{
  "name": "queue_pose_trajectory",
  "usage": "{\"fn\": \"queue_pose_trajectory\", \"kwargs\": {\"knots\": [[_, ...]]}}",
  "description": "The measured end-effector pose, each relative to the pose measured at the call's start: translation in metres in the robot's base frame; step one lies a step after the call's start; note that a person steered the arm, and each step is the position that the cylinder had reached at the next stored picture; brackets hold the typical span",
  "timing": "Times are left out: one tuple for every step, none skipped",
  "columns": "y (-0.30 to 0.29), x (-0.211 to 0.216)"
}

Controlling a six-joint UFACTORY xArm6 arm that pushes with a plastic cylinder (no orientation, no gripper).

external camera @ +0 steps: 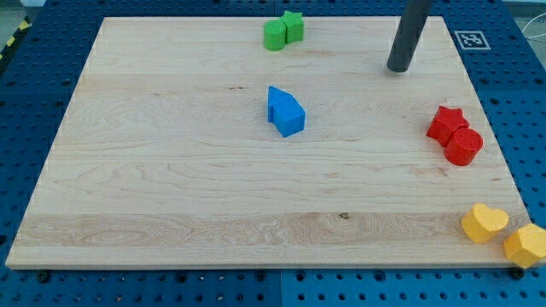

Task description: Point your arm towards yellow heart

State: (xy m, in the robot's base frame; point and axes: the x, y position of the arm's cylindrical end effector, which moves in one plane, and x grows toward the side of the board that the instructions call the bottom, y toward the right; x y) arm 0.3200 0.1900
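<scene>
Yellow blocks (485, 223): two; reds (454, 135) two.

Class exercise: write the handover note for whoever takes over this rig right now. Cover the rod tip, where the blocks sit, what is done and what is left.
My tip rests on the board near the view's top right, touching no block.
Yellow heart sits at the bottom right corner, with a second yellow block just beyond it at the board's edge.
Red star and red cylinder lie between tip and heart, by the right edge.
Blue blocks sit mid-board; green blocks at the top.
Done: nothing visible yet. Left: bring the tip down-right to the heart, probably skirting the red pair.
</scene>
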Motion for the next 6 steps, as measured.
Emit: {"fn": "queue_pose_trajectory", "kwargs": {"knots": [[-0.009,0.009],[-0.011,0.01],[-0.011,0.01],[-0.028,0.023],[-0.054,0.044],[-0.063,0.066]]}}
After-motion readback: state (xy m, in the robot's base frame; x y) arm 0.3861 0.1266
